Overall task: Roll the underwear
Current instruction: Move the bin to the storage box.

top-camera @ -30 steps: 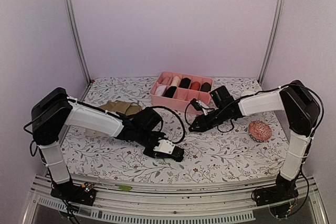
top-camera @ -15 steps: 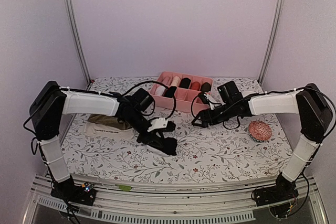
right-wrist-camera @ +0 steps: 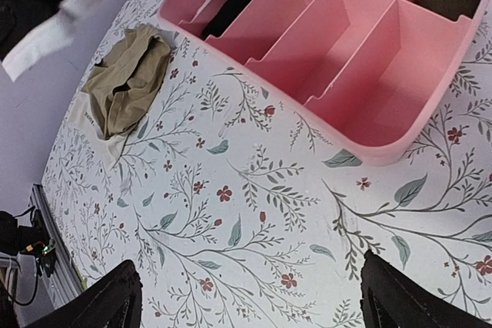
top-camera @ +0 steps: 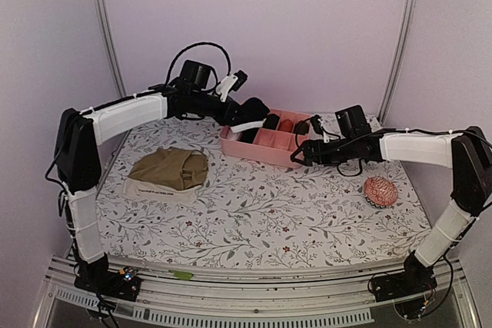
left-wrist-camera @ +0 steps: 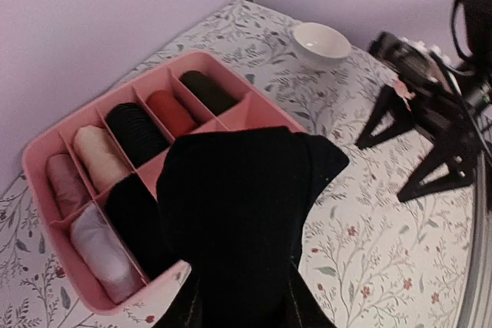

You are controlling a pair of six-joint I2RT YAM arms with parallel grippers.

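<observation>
Spanning work area: floral cloth (top-camera: 254,217), lilac walls (top-camera: 254,28); L gripper (top-camera: 247,115) pinching black underwear (left-wrist-camera: 238,205), R gripper (right-wrist-camera: 254,297) spread.

Left wrist view: black briefs (left-wrist-camera: 238,220) fill the centre and cover the left gripper (top-camera: 247,110) fingers. Only dark stubs show at the bottom edge, so the contact itself is not seen there. The briefs also hide the near-middle compartments of the box (left-wrist-camera: 46,151). Right arm (left-wrist-camera: 470,21) cut by the right edge, soft focus.

Right wrist view: right gripper (right-wrist-camera: 257,301) fingertips cropped at the two bottom corners. Box cut by the top and right edges; contents show as slivers only. Dark-and-white shape (right-wrist-camera: 38,21) in the top-left corner, blurred and cropped: not identifiable.

Top view: print on olive briefs (top-camera: 169,168) waistband too small to read. Ball (top-camera: 380,191) pattern not resolvable.
</observation>
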